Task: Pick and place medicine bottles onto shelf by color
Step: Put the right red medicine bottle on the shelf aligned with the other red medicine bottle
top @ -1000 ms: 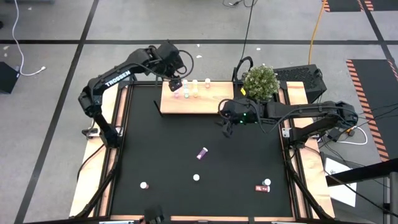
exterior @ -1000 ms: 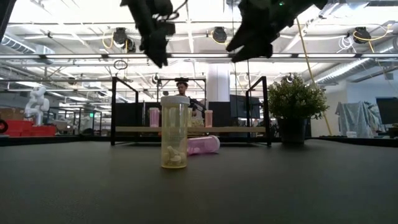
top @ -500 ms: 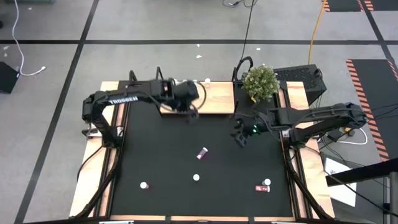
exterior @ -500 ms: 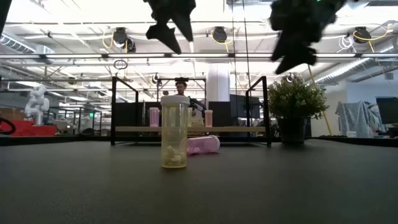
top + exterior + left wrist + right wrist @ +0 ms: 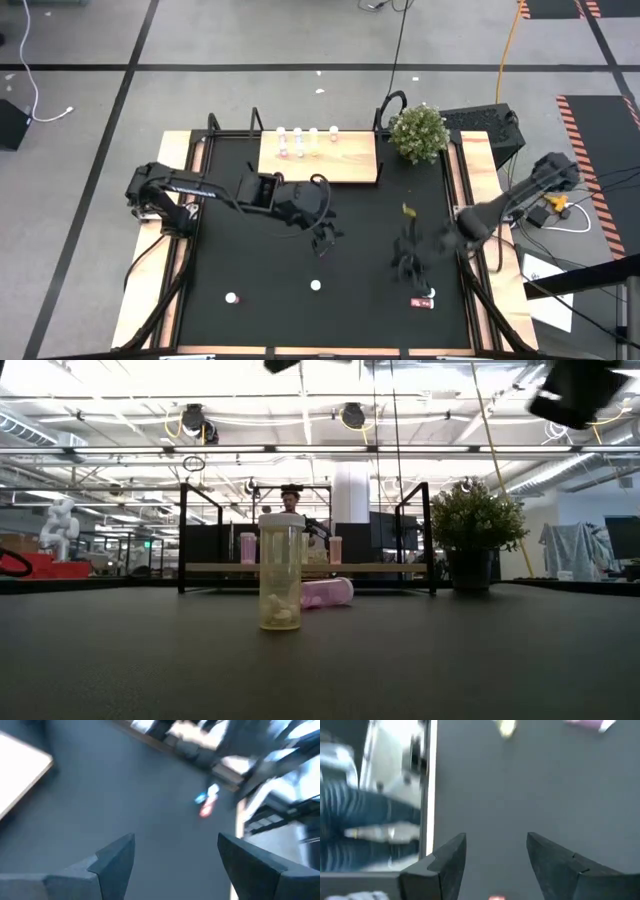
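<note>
The shelf [image 5: 350, 160], a light-wood board, lies at the table's far edge with several white-capped bottles [image 5: 299, 141] standing on it. My left gripper [image 5: 325, 240] hangs open high over the table's middle [image 5: 175, 857]. It is above the lying magenta bottle [image 5: 328, 592], which it hides from overhead. A yellow bottle [image 5: 280, 585] stands upright near the middle [image 5: 316, 286]. My right gripper [image 5: 405, 265], blurred, hangs open [image 5: 496, 855] above the table's right near part. Close by it lie a red and a blue bottle [image 5: 426, 298].
Another white-capped bottle [image 5: 232, 298] stands at the near left. A potted plant [image 5: 418, 132] stands at the shelf's right end. Black brackets [image 5: 185, 535] rise at the shelf's ends. Wooden strips border the black tabletop [image 5: 250, 260], which is bare between the bottles.
My left gripper has swung from above the shelf's left end toward the near edge, out over the table's middle and the magenta bottle. My right gripper has swung from beside the shelf's right end toward the near right, close to the red and blue bottles. No bottle has moved.
</note>
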You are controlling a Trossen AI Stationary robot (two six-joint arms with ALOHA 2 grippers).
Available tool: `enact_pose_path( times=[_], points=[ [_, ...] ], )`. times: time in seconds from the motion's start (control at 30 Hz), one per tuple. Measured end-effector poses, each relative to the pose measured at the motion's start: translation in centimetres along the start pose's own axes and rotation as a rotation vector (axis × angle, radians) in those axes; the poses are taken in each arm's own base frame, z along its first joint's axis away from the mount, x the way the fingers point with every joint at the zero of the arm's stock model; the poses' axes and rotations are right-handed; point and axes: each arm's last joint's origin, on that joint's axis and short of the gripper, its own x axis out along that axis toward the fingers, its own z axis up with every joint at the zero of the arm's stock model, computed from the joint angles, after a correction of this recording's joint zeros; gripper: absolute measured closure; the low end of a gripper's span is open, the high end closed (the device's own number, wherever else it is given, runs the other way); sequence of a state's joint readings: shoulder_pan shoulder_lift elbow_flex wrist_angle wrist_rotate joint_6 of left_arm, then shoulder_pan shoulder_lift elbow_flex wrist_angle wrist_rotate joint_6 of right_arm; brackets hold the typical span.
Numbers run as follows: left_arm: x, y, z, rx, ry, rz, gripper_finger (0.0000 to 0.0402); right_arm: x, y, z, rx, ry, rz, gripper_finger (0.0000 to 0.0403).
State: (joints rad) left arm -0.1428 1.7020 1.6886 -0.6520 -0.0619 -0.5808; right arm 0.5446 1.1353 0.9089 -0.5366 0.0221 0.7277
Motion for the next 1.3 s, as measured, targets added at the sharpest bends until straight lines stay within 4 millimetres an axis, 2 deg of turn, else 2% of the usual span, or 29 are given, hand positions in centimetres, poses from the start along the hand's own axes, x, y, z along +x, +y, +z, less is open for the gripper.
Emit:
enact_pose_path(
  times=[0.27, 0.43, 0.67, 0.9, 1.13, 1.3],
  points=[
    [-0.4, -3.1, -0.5, 0.09, -0.088, -0.127, 0.0117, 5.0, 3.6, -5.8, -0.049, 0.377, 0.001, 0.0203],
    [-0.5, -4.2, -1.4, 0.075, -0.084, -0.132, 0.0117, 7.4, 3.9, -7.9, -0.058, 0.458, -0.083, 0.0203],
    [-1.2, -6.6, -4.1, 0.101, -0.053, -0.072, 0.0117, 9.0, 2.7, -8.8, -0.069, 0.515, -0.239, 0.0203],
    [-2.3, -9.2, -7.4, 0.066, -0.029, -0.028, 0.0117, 10.0, 2.5, -9.4, -0.053, 0.571, -0.253, 0.0209],
    [-3.5, -11.1, -9.7, 0.046, -0.09, 0.012, 0.0117, 10.8, 2.4, -9.7, -0.03, 0.573, -0.277, 0.0265],
    [-3.6, -11.3, -9.9, 0.051, -0.093, 0.01, 0.0117, 10.4, 2.6, -9.1, 0.046, 0.473, -0.297, 0.031]
  ],
)
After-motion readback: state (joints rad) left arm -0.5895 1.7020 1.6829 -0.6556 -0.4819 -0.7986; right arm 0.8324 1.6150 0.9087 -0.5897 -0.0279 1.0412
